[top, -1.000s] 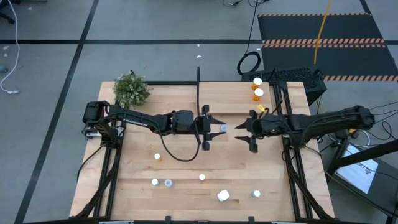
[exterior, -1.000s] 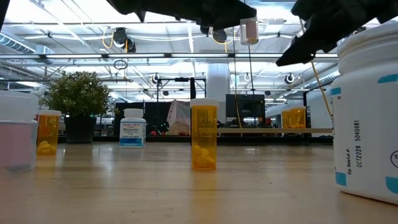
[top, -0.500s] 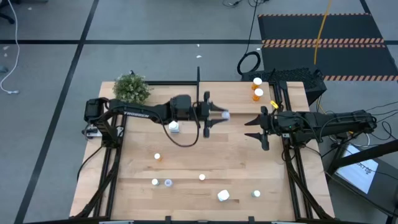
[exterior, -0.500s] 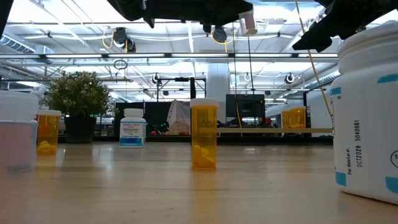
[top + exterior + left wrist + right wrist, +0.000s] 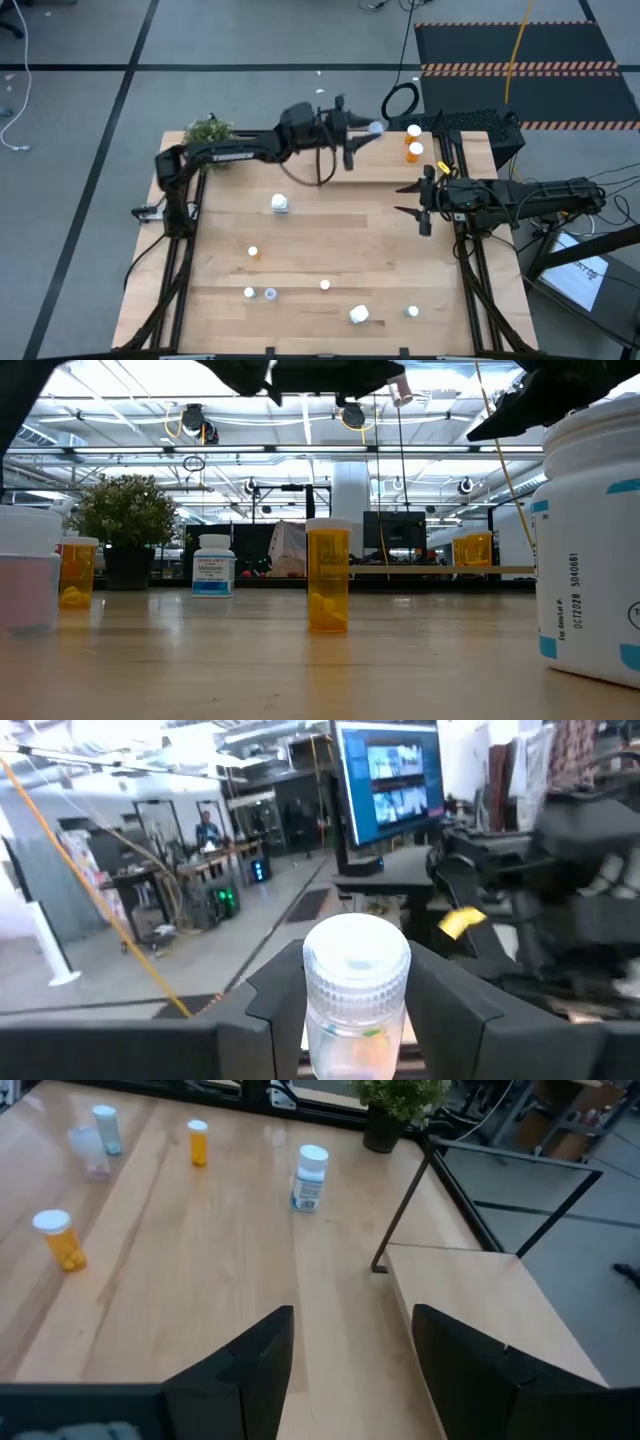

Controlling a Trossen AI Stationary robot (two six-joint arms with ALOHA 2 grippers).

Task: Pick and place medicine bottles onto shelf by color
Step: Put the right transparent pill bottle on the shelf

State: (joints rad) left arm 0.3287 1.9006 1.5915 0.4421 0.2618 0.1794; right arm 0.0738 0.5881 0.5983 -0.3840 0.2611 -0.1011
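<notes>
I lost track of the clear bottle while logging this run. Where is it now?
The clear bottle is clamped in the left end effector, raised over the shelf at the table's far edge, just left of the two orange bottles.

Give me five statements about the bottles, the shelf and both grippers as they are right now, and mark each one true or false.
1. The left gripper is shut on a small clear bottle with a white cap. True.
2. The right gripper holds an orange bottle. False: its fingers are open and nothing is between them.
3. Two orange bottles stand on the shelf near its far right corner. True.
4. The white bottle with a blue label lies tipped over on the shelf. False: it stands upright on the table, off the shelf.
5. The left gripper rests on the tabletop. False: in the low view it hangs high above the table.
</notes>
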